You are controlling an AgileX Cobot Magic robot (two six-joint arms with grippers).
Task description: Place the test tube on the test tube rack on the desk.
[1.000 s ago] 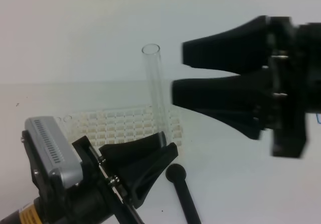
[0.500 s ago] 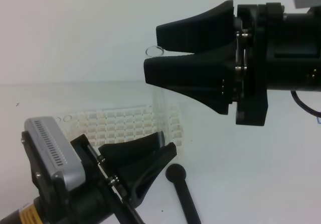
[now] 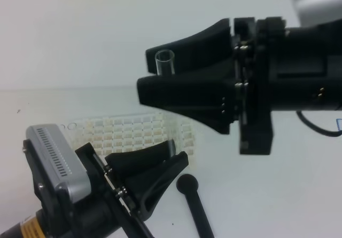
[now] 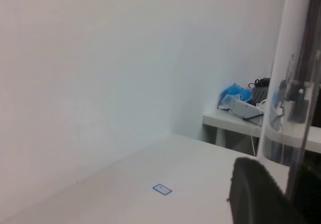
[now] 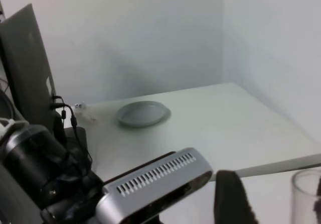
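The left gripper [image 3: 172, 151] has its fingers [image 3: 140, 162] clamped on the lower part of the test tube [image 3: 164, 63], holding it upright above the tabletop [image 3: 278, 195]. The right gripper [image 3: 143, 72] reaches in from the right with its fingers [image 3: 187, 39] set apart, one on each side of the tube's upper part, near its open rim; contact there cannot be told. In the left wrist view the tube [image 4: 291, 83] stands as a clear column at the right. Behind the left fingers lies the test tube rack [image 3: 128, 131], flat on the tabletop. Just right of them lies a black rod [image 3: 195, 206] with a round end.
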